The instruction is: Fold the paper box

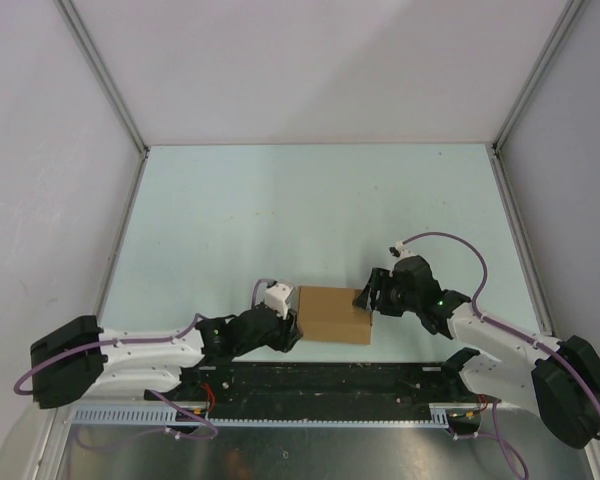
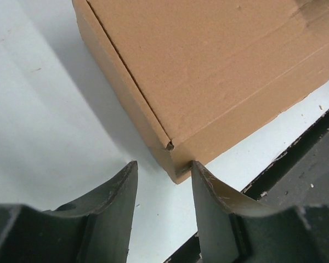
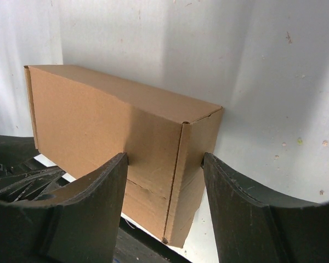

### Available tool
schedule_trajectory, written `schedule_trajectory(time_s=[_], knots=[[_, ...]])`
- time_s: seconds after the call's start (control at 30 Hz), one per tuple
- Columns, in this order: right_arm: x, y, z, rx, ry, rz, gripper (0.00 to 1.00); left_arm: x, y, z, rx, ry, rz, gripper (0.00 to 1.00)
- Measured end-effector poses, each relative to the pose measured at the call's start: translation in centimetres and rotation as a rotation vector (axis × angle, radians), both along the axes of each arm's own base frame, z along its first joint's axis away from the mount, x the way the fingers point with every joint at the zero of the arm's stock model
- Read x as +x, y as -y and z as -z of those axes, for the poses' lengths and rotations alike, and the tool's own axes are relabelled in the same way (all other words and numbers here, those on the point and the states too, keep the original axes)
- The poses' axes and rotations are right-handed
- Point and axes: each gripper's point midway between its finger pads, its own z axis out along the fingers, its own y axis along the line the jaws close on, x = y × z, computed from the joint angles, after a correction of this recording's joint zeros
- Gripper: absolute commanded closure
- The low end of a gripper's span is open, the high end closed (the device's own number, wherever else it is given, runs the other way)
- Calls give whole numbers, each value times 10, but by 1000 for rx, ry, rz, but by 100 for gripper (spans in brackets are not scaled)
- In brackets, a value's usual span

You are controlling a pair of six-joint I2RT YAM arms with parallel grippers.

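Here, from above, the paper box [image 1: 335, 315] stands closed on the pale table [image 1: 280, 200]. It sits near the table's near edge, just beyond a black rail [image 1: 320, 380], and midway between the two arms. The left claw [image 1: 292, 330] is at the box's near-left corner. The right claw [image 1: 365, 298] is at its far-right corner. From this height I cannot tell how wide either claw stands.

In the left wrist view, the left claw [image 2: 163, 164] is partly open, its two dark fingers [image 2: 120, 192] standing apart. One lower corner of the paper box [image 2: 225, 71] pokes just in at the fingertips, closer to the right-hand finger. Nothing is clamped. The flap seam runs along the box's top edge and shows a small notch at the corner. The box rests on the table [image 2: 44, 109], with the black rail [image 2: 307, 164] just beside it.

In the right wrist view, the right claw [image 3: 164, 156] stands wide, astride an upright corner of the paper box [image 3: 98, 120]. One of its fingers [image 3: 98, 192] lies against the long side. The other is close by the short end. Whether they squeeze the cardboard I cannot tell. The box sits upright on the table [image 3: 263, 66], its sides creased but shut.
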Motion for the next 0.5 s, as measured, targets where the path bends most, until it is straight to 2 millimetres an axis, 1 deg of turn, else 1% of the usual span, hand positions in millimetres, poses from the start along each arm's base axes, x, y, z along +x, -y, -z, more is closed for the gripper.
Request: schedule_trajectory(time_s=[0.5], knots=[[-1, 0, 0, 2, -3, -2, 39, 8, -3, 10, 72, 3, -37, 53]])
